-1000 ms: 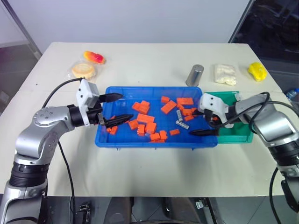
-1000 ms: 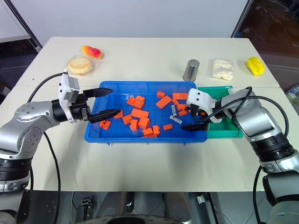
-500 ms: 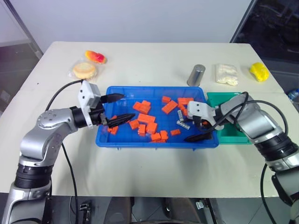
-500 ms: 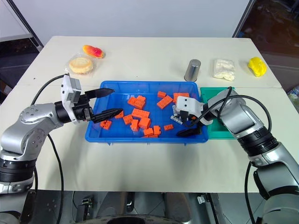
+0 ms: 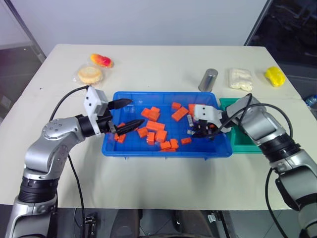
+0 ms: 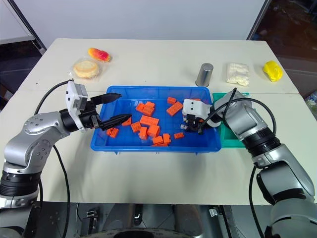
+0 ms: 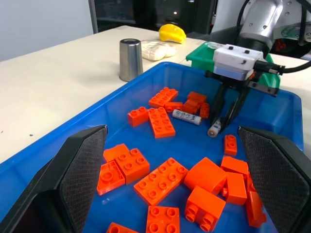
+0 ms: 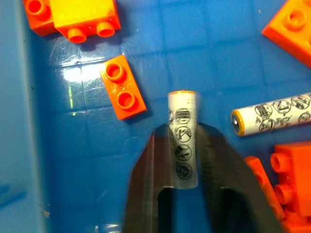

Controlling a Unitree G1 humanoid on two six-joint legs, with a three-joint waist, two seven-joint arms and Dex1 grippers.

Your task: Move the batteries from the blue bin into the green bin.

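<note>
Table [image 5: 163,62]: bearing everything; its near corners are running out of the head views.
Blue bin [image 5: 166,150]: sitting at centre, holding orange blocks [image 5: 155,126] that are partly overlapping.
Green bin [image 5: 247,145]: touching the blue bin at 3 o'clock, its inside largely hidden by the right arm.
Metal can [image 5: 207,80]: standing at 1 o'clock from the blue bin.
Left gripper [image 5: 126,113]: hovering released over the blue bin's 9 o'clock end, grasping nothing.
Right gripper [image 8: 187,155]: clenching one battery [image 8: 183,145] just off the bin floor.
Second battery [image 8: 271,116]: lying just beside it, its far end cut off.
</note>
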